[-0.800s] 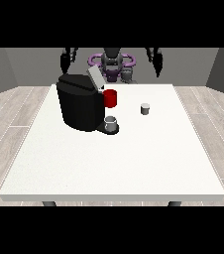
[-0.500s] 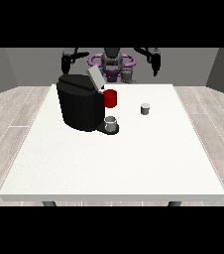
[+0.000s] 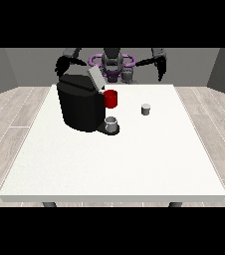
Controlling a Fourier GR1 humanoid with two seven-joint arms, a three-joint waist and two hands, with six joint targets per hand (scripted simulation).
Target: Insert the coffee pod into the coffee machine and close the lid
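I see the coffee pod (image 3: pixel 145 109) untouched on the white table (image 3: pixel 134 159), beside the coffee machine (image 3: pixel 82 105), its lid (image 3: pixel 95 77) seemingly up. Both raised hands' fingers: cannot tell.

On the white desk (image 3: pixel 109 164) a black coffee machine (image 3: pixel 82 107) stands with its lid (image 3: pixel 95 78) up; at its three o'clock sits the coffee pod (image 3: pixel 145 109), well apart.

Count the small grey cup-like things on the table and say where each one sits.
2. One grey cup stands at the coffee machine's base, under the red part. The other, the coffee pod, stands alone to its right. The machine could hide more.
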